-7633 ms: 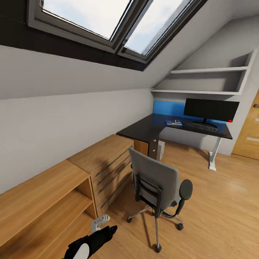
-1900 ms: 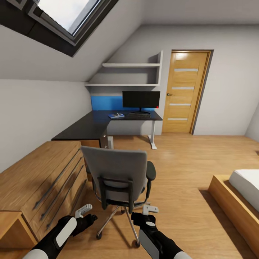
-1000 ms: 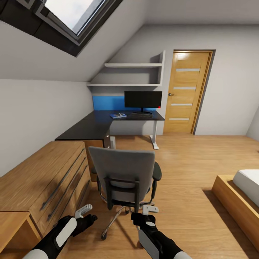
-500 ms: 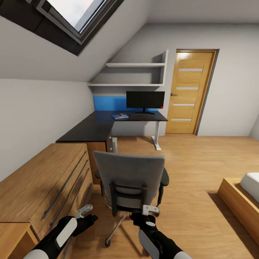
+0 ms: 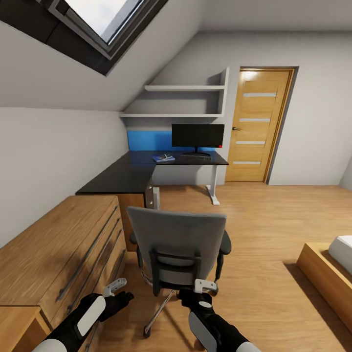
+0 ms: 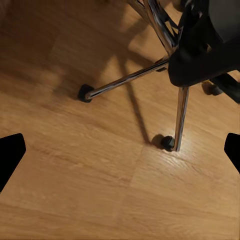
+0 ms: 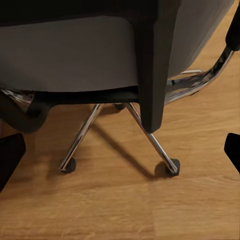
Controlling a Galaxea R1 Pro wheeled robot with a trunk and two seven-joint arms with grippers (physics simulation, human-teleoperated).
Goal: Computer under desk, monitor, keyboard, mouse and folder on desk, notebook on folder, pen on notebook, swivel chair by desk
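Attic bedroom under a sloped ceiling with a skylight (image 5: 102, 19), wood floor (image 5: 264, 215) throughout.

Against the left wall, a low light-wood drawer unit (image 5: 63, 249), close on the left of the left arm.

Beyond it, the desk (image 5: 124, 176): black glossy corner top, white leg at its right end, blue back panel behind. Two white wall shelves (image 5: 183, 100) above it, a wooden door (image 5: 259, 124) to its right. At the right edge of the head view, a corner of a wood-framed bed (image 5: 322, 274) with a white mattress.

In the middle foreground, the swivel chair (image 5: 178, 239), close to the near end of the desk's left wing and turned with its grey back toward the camera, black armrest at the right, chrome legs below. Seat hidden by the backrest, so cannot tell what lies on it. In the right wrist view, the chair's back and chrome star base on castors (image 7: 120, 140) seen from close behind; in the left wrist view, two chrome legs and castors (image 6: 175, 115) on the floor.

On the far desk wing, the monitor (image 5: 197, 137) upright, red dot at its lower right corner. Just in front of its stand, a flat dark strip, the keyboard (image 5: 196, 156). Left of that, a small blue item (image 5: 163, 158) on the desk top, too small to identify.

Under the desk beside the wooden pedestal, a sliver of the pale computer (image 5: 155, 198).

Left tool (image 5: 117, 288) beside the drawer unit, fingers spread, empty. Right tool (image 5: 201, 287) just behind the chair base, parted as well, holding nothing.
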